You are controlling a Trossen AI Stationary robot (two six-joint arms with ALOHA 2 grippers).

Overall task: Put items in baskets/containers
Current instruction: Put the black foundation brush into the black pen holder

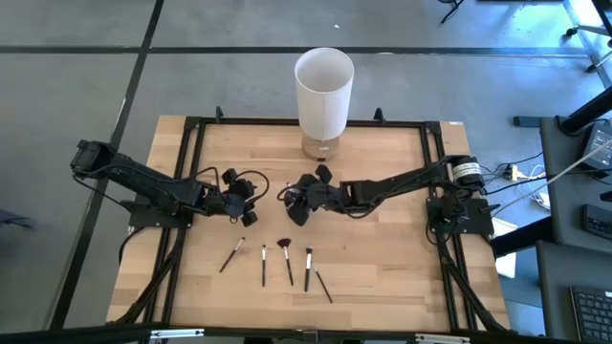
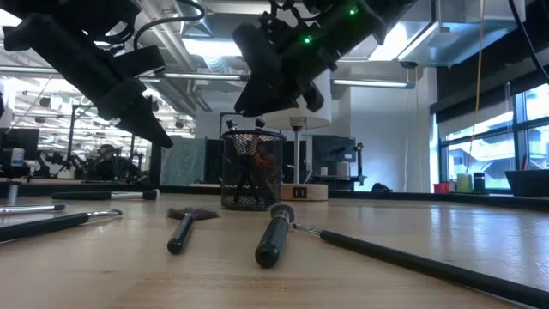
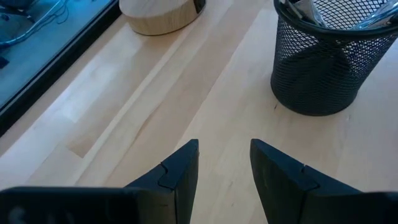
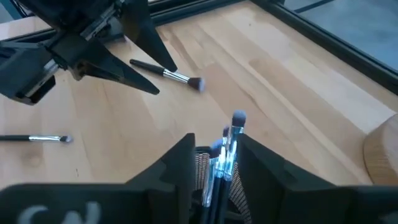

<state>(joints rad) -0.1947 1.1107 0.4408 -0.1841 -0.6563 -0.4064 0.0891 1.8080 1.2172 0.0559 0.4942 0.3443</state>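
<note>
**Q:** What is the cup, and where does it stand?

**A:** A small dark wire-mesh cup (image 3: 323, 62) stands near the middle of the wooden table (image 1: 382, 248), in front of the tall white cylinder (image 1: 323, 91) on its round wooden base. Several thin brushes (image 4: 230, 146) already stand in it, silver ferrules and pale tips upward.

**Q:** And the brushes not in it?

**A:** Five loose brushes (image 1: 287, 260) lie in a fanned row on the near half of the table, and a sixth lies farther back, under the left arm; one has a reddish bristle head (image 1: 283, 245).

**Q:** The arms?

**A:** The right gripper (image 4: 214, 155) hangs directly over the cup, its fingers parted on either side of the standing brush tips, not visibly pinching any. The left gripper (image 3: 224, 165) hovers just left of the cup, its fingers spread apart and holding nothing.

**Q:** The setting?

**A:** Pale butcher-block planks in a black metal frame (image 1: 196, 124), on a grey floor. Beyond, the low view shows a workshop with ceiling strip lights, desks, monitors and large windows (image 2: 515, 120) at the right.
</note>
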